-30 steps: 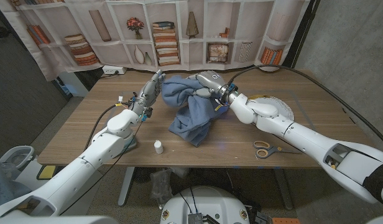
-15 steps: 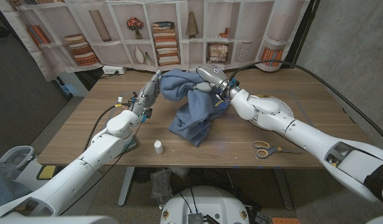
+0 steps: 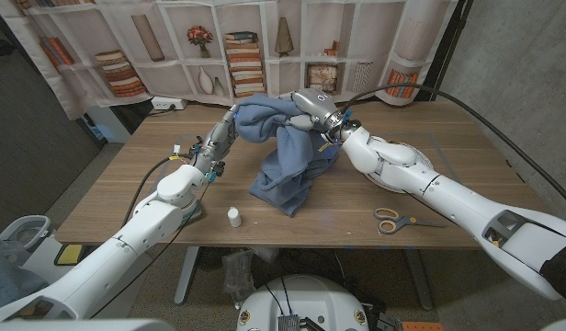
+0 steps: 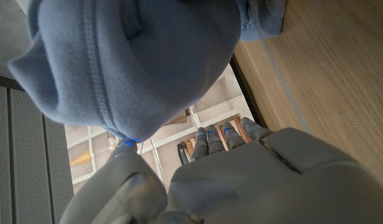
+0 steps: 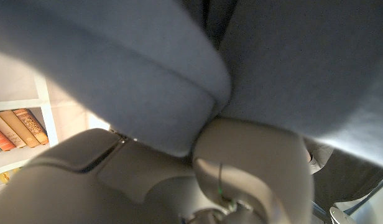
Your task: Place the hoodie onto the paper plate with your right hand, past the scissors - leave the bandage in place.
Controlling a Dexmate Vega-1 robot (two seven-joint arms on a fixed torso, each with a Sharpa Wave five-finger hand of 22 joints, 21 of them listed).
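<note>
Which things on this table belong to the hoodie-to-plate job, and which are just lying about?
Job:
hoodie, gripped and lifted by the right hand
paper plate

Lying about:
scissors
small white bottle
left hand, raised beside the hoodie
No bandage can be made out.

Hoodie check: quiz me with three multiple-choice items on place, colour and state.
1. Where are the scissors?
A. On the table's near right part
B. On the paper plate
C. Under the hoodie

2. What colour is the hoodie?
A. Red
B. Blue
C. White

3. What is the right hand doing?
A. Hovering open
B. Gripping the hoodie, lifted
C. Pressing the scissors

Answers: 1 A, they lie on bare wood near the front edge. 2 B, blue fabric throughout. 3 B, fabric bunches at the hand while the lower part hangs to the table.
</note>
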